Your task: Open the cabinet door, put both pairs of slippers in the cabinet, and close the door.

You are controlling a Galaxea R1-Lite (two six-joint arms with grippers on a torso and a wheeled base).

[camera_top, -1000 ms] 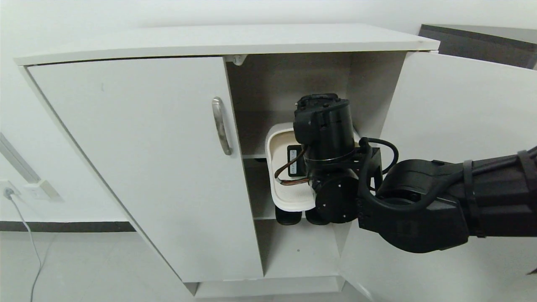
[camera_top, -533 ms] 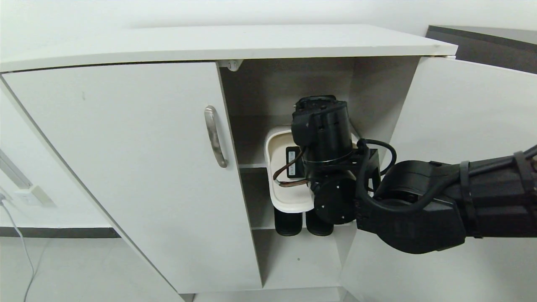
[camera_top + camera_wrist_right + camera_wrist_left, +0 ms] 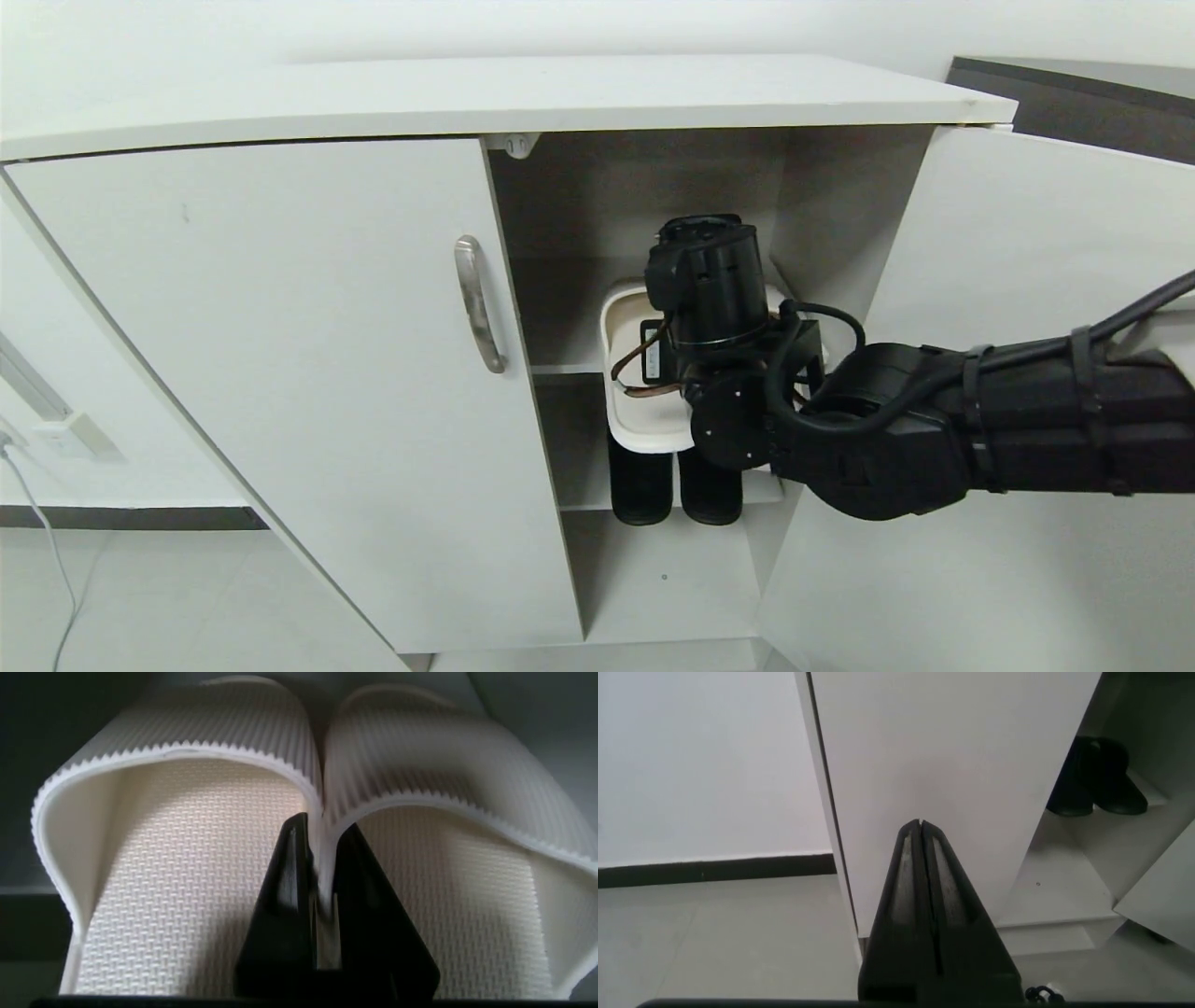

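Observation:
The white cabinet (image 3: 523, 93) has its left door (image 3: 280, 373) closed and its right door (image 3: 1008, 308) swung open. My right arm (image 3: 719, 280) reaches into the open half, and my right gripper (image 3: 319, 831) is shut on the touching inner walls of the white slippers (image 3: 177, 831). That pair (image 3: 627, 411) hangs at the height of the upper shelf, tilted; whether it rests on the shelf I cannot tell. Just below it, the black slippers (image 3: 640, 485) stand on the lower shelf, and the black slippers (image 3: 1097, 775) also show past the closed door. Outside the cabinet, low before the closed door, my left gripper (image 3: 920, 826) is shut and holds nothing.
The closed door carries a metal handle (image 3: 476, 303). The bottom compartment floor (image 3: 663, 569) lies bare under the black pair. A wall socket with a cable (image 3: 37, 523) is at the far left. Grey floor (image 3: 719, 943) stretches in front of the cabinet.
The head camera shifted slightly closer early on. Since then my right arm has pushed deeper into the cabinet, carrying the white slippers slightly inward.

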